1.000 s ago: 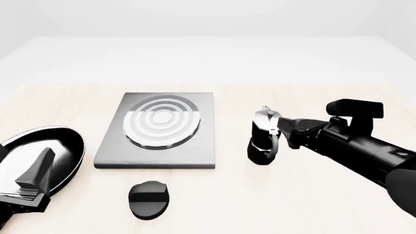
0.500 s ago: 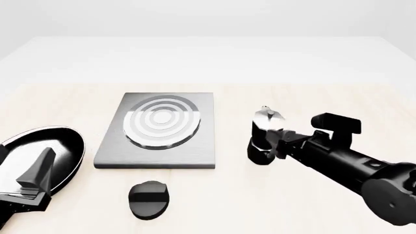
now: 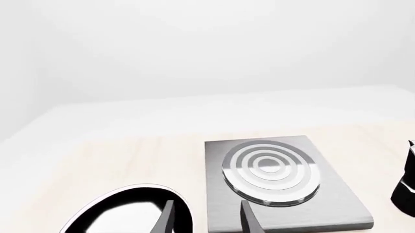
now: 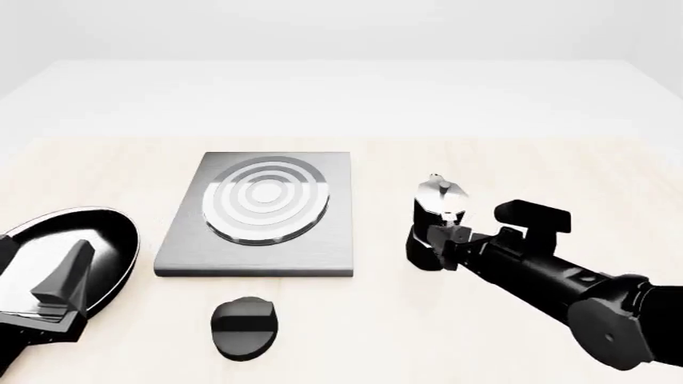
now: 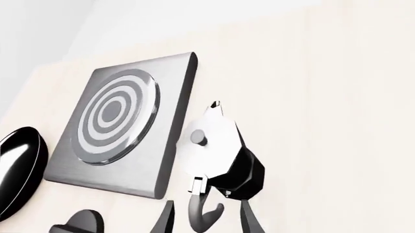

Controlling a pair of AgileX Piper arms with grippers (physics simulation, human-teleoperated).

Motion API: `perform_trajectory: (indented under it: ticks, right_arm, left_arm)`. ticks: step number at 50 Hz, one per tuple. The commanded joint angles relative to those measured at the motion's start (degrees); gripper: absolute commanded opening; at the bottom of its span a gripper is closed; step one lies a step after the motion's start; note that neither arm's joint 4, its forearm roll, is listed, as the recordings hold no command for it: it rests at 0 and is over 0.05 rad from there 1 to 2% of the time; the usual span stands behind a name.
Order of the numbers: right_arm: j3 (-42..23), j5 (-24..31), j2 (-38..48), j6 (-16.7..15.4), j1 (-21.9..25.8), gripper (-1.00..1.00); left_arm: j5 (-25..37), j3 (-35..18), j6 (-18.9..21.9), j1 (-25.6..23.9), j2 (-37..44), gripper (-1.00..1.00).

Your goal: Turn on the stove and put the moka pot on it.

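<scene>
Stove point(image 4: 259, 216): grey slab lying flat on the bench point(image 4: 513, 160), ringed burner bare; every place below is given from it.
Knob point(image 4: 245, 326): black oval, near side of the stove, apart from the slab, nothing touching it; turning on looks not yet done.
Moka pot point(image 4: 434, 222): upright on the bench to the right of the stove, near its right edge but clear of it, handle turned away from the stove.
Right pincer point(image 5: 203, 217): spread, a finger either side of the curved handle, not pressed on it.
Left pincer point(image 3: 206, 221): spread and holding nothing, off the stove's left, over the frying pan point(image 4: 75, 256).
Risk, tipping: the pot is narrow-waisted; a finger nudging the handle before both close could topple or spin it.
Risk, weak hold: gripped by the handle alone, the pot may swing and catch the slab's edge.
Risk, order: the knob could be left unturned.
</scene>
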Motion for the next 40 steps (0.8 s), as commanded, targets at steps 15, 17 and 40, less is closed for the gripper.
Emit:
perform_trajectory:
  ticks: [15,17,40]
  right_arm:
    - [0.1,0.3,0.6,-2.8,1.2,-1.00]
    - [-1.0,3.2,-1.5,-5.5,1.0,-1.00]
    - [-11.1,32.9,-22.8,-17.3,0.2,-1.00]
  left_arm:
    - [-1.0,0.0,-0.3,-0.1,1.2,1.00]
    - [-1.0,0.0,-0.3,-0.1,1.2,1.00]
    - [2.2,0.0,0.1,-0.9,-3.1,1.00]
